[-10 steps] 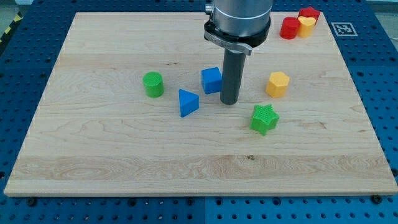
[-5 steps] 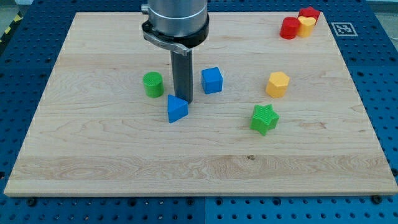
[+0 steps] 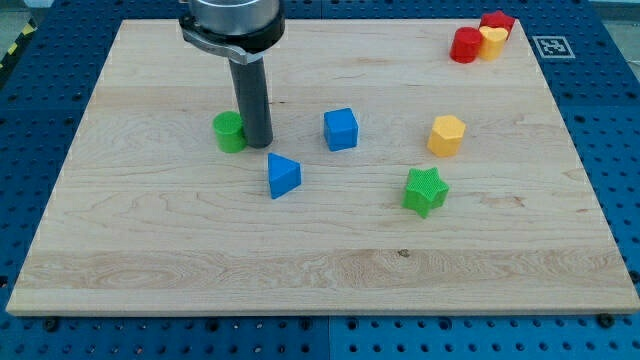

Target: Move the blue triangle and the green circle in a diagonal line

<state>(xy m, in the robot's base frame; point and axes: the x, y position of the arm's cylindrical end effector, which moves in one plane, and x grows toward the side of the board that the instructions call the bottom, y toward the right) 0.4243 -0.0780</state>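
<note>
The green circle block [image 3: 228,131] stands left of the board's middle. My tip [image 3: 257,144] is right against its right side. The blue triangle [image 3: 283,176] lies just below and to the right of my tip, a small gap away. The rod comes down from the view's top and hides a little of the green circle's right edge.
A blue cube [image 3: 341,129] sits right of my tip. A yellow hexagon block [image 3: 447,135] and a green star [image 3: 425,191] lie further right. Two red blocks [image 3: 465,45] [image 3: 497,21] and a yellow block [image 3: 492,41] cluster at the wooden board's [image 3: 130,260] top right corner.
My tip moved left from beside the blue cube, nudged the blue triangle down-left, then reached the green circle and pushed it slightly left.
</note>
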